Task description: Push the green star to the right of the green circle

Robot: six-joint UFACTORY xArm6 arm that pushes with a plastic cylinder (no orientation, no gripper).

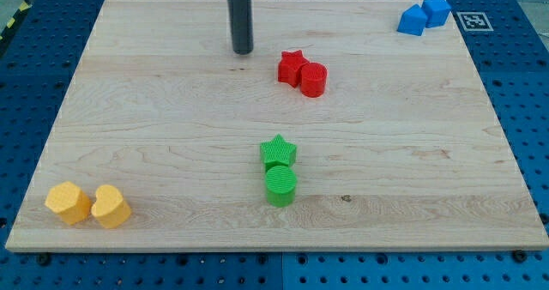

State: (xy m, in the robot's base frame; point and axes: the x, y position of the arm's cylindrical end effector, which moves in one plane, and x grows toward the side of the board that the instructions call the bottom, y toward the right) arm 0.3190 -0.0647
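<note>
The green star point(279, 151) sat touching the green circle point(280, 186), just above it on the desk point(171, 135). The tip point(243, 50) stood well apart near the view's top, with no claw on the rod, the red star point(292, 67) and red cylinder point(313, 80) close to its right.

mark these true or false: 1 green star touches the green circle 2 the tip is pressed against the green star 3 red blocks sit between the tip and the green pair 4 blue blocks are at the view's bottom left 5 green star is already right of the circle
1. True: the green star sits against the green circle, just above it.
2. False: my tip is far off, near the view's top.
3. True, roughly: the red star and red cylinder lie between, slightly to the view's right.
4. False: the blue blocks are top right; the yellow blocks are bottom left.
5. False: it is toward the view's top from the circle.
</note>
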